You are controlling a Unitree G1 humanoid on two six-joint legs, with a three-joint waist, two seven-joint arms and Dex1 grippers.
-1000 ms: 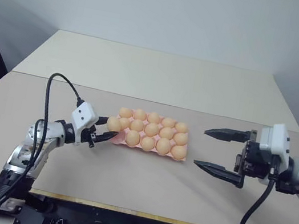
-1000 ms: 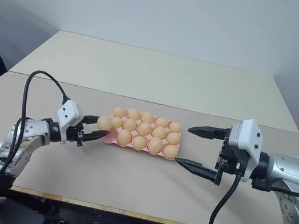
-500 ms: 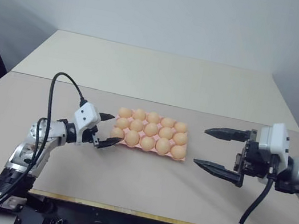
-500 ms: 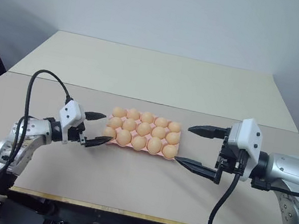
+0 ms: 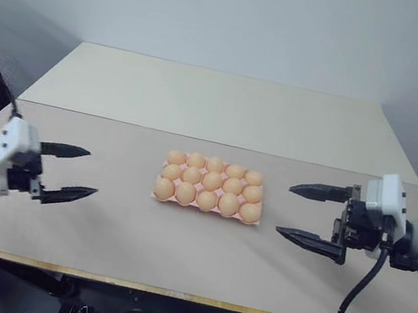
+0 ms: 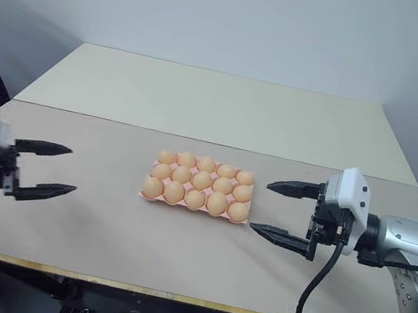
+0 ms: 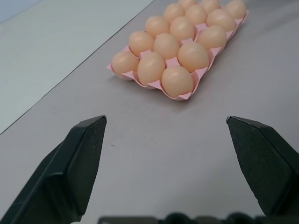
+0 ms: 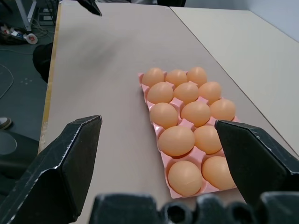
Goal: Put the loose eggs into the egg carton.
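From my seat the light orange-tan oval eggs [image 7: 177, 80] look smooth with a soft satin sheen. I read the pale pink moulded egg carton [image 7: 202, 74] as thin matt pulp or plastic. The beige table top [image 5: 178, 240] looks flat and matt. The gripper fingers [image 8: 254, 156] look like matt black plastic.

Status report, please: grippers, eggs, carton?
Left gripper open, empty. Right gripper open, empty. Egg carton full, fifteen eggs seated. Nothing in the way.
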